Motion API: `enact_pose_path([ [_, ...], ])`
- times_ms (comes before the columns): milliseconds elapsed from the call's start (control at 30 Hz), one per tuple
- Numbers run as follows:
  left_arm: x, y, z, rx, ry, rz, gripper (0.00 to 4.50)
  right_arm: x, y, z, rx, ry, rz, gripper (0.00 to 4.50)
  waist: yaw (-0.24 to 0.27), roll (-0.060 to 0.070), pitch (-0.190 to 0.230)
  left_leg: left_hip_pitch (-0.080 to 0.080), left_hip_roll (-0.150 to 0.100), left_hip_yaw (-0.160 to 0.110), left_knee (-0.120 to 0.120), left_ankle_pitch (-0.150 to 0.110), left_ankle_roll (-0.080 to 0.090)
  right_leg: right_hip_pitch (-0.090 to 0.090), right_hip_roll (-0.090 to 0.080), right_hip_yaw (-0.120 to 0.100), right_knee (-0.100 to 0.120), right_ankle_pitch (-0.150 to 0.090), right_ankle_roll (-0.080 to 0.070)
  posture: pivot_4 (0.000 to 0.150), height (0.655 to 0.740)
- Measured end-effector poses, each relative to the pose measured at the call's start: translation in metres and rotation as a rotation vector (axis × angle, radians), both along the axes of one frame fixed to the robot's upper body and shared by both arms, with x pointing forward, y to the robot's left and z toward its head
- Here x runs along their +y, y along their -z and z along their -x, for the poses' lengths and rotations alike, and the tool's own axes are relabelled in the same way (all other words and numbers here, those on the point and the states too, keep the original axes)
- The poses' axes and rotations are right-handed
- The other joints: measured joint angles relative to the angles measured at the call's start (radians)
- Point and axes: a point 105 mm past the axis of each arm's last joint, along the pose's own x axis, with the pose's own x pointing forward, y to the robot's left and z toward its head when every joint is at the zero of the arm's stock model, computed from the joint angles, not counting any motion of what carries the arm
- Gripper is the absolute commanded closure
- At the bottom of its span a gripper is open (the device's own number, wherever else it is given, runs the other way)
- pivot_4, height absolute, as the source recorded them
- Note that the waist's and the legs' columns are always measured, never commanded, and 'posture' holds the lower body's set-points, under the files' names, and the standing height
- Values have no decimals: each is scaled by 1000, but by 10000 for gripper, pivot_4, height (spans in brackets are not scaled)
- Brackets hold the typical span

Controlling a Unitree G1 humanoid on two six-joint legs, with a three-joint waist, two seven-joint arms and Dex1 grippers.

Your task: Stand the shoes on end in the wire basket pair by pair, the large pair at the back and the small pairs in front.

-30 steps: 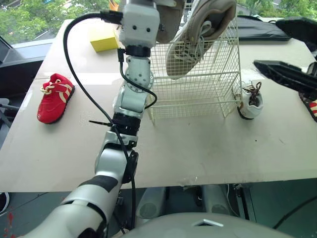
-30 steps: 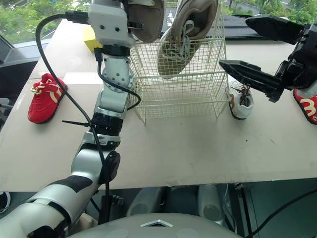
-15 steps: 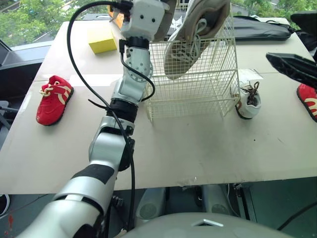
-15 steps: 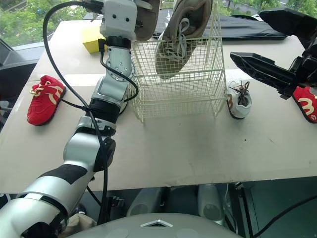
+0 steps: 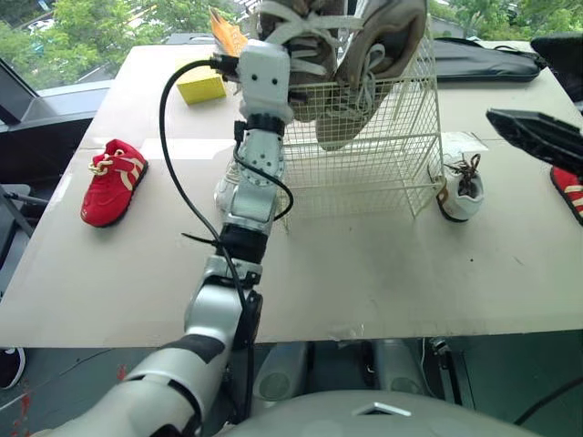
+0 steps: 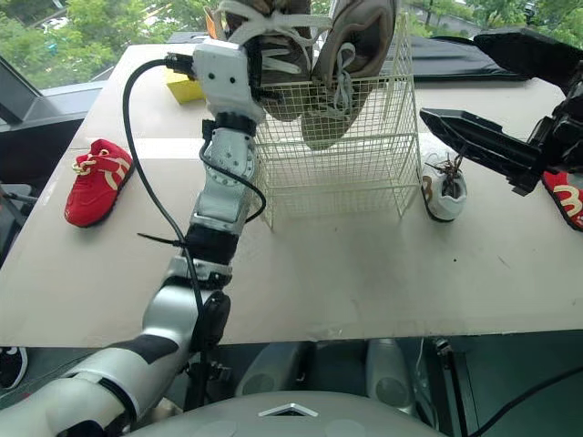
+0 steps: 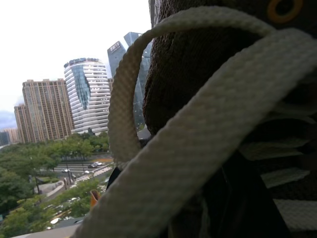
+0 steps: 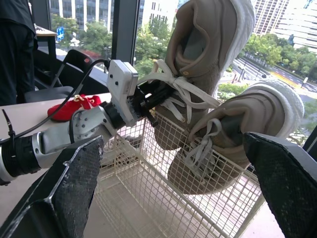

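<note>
My left gripper (image 6: 266,89) is shut on a large tan shoe (image 5: 305,50) by its laces and holds it over the top left of the white wire basket (image 5: 364,173). The lace (image 7: 198,129) crosses close in front of the left wrist view. The other large tan shoe (image 5: 378,73) stands toe-down in the basket, leaning against the held one. My right gripper (image 6: 453,77) hangs open to the right of the basket, above a small white shoe (image 5: 460,187). One small red shoe (image 5: 111,180) lies far left, another red shoe (image 6: 565,193) at the right edge.
A yellow block (image 5: 202,84) sits behind and left of the basket. A black bag (image 5: 483,59) lies along the table's far edge. The table (image 5: 383,273) has bare room in front of the basket.
My left wrist has turned the held shoe so its laces face me, and it now sits closer to the shoe in the basket. The camera has shifted. The right gripper stays open.
</note>
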Motion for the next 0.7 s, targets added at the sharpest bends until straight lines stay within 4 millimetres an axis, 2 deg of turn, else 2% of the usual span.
enact_pose_path([
  [67, 4, 0, 5, 20, -1, -31, 38528, 0, 1, 0, 4, -1, -1, 0, -3, 0, 0, 0, 0, 0, 0, 1, -2, 0, 1, 0, -2, 0, 0, 1500, 7400],
  [100, 6, 0, 7, 31, 0, -40, 28500, 0, 1, 0, 4, -1, -1, 0, -5, 0, 0, -1, 0, 0, 0, 1, -2, 0, 1, 0, -4, 0, 0, 1500, 7400],
  [133, 6, 3, 8, 58, 17, -45, 26505, 0, 1, 0, 4, 0, -2, 0, -7, 0, 0, -1, 0, -1, -1, 1, -1, 0, 1, 1, -6, 0, 0, 1500, 7400],
  [300, -4, 18, 10, 197, 137, -34, 1891, 0, 1, -1, 4, -1, 0, 0, 2, 1, 0, 1, 1, -2, 0, 0, 0, 6, 1, -2, -10, 0, 0, 1500, 7400],
  [333, -5, 19, 10, 216, 154, -34, 121, 0, 1, -1, 1, -1, 0, 0, 4, 1, 0, 1, 0, -2, 0, 0, 0, 7, 1, -2, -10, 0, 0, 1500, 7400],
  [567, 8, 26, 28, 206, 191, -121, 121, 2, 4, -2, -1, -21, -2, 0, -1, 1, 0, 3, 1, -4, -1, 0, -1, 9, 1, -3, -11, 0, 0, 1500, 7400],
  [700, 19, 19, 29, 194, 188, -157, 121, 2, 7, -7, 10, -30, -12, 0, -8, 0, 1, 0, 1, -6, -1, 0, -1, 6, 1, -4, -11, 0, 0, 1500, 7400],
])
